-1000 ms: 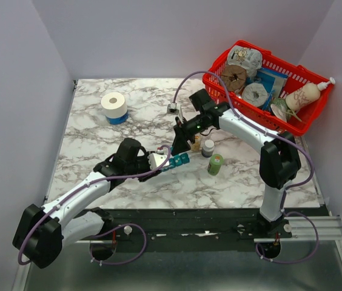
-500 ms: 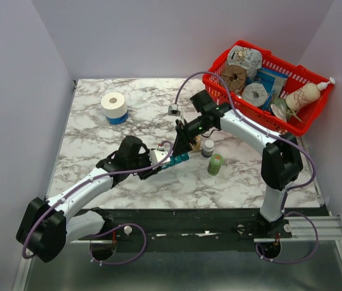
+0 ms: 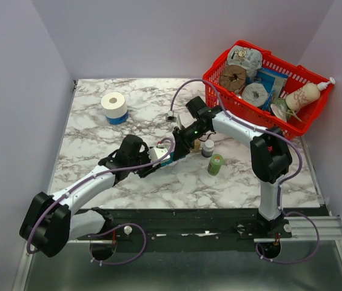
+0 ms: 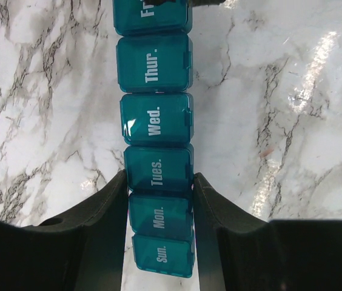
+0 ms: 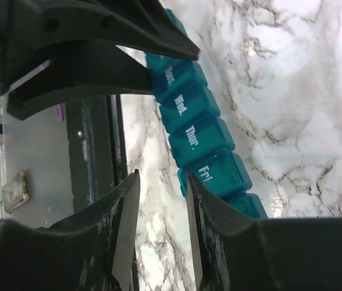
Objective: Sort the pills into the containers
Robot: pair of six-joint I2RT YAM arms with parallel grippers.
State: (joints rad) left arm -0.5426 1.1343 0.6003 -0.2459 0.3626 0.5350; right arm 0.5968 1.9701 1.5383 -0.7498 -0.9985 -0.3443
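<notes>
The containers are one teal strip of day-marked compartments [image 4: 156, 118], all lids down, held up above the marble; it also shows in the overhead view [image 3: 170, 160]. My left gripper [image 4: 159, 180] is shut on the strip's sides at the Mon. and Tues. compartments. My right gripper [image 5: 162, 182] hangs over the far end of the strip [image 5: 195, 130], open, with only marble in the gap. Its right finger [image 5: 204, 212] lies against the edge of the Fri. lid. No pills are in view.
A dark bottle with a white cap [image 3: 208, 147] and a green bottle [image 3: 215, 163] stand just right of the grippers. A red mesh basket [image 3: 216, 63] full of items sits at the back right. A white tape roll [image 3: 114, 106] sits at the back left.
My right gripper has come down and left onto the strip's far end, and its jaws have narrowed. The left arm, still holding the strip, has shifted slightly away from the near edge.
</notes>
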